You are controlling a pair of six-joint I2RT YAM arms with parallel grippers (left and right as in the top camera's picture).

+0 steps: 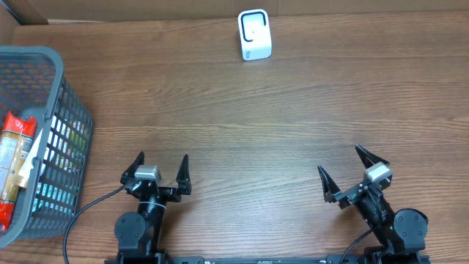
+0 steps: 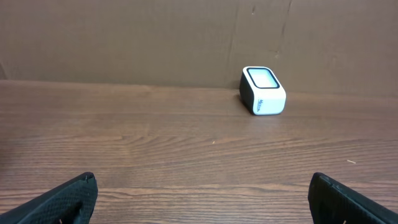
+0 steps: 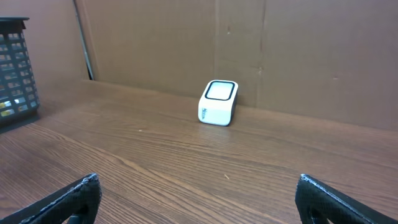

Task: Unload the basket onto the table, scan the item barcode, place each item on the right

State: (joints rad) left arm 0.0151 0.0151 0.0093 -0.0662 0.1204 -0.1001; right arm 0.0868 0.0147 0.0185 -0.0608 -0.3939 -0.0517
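Your grey basket holds red packets (print unreadable); scanner lettering blurred. Left gripper, right gripper: fingers spread wide, gripping nothing.

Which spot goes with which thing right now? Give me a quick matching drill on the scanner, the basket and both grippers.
Things:
1. barcode scanner
2. basket
3. left gripper
4. right gripper

Places and states:
A. near edge, on the side away from the basket, open and holding nothing
B. far edge of the table, roughly centred
C. left edge of the overhead view, partly cut off
D. near edge, on the basket's side, open and holding nothing

Pairs: 1-B, 2-C, 3-D, 4-A
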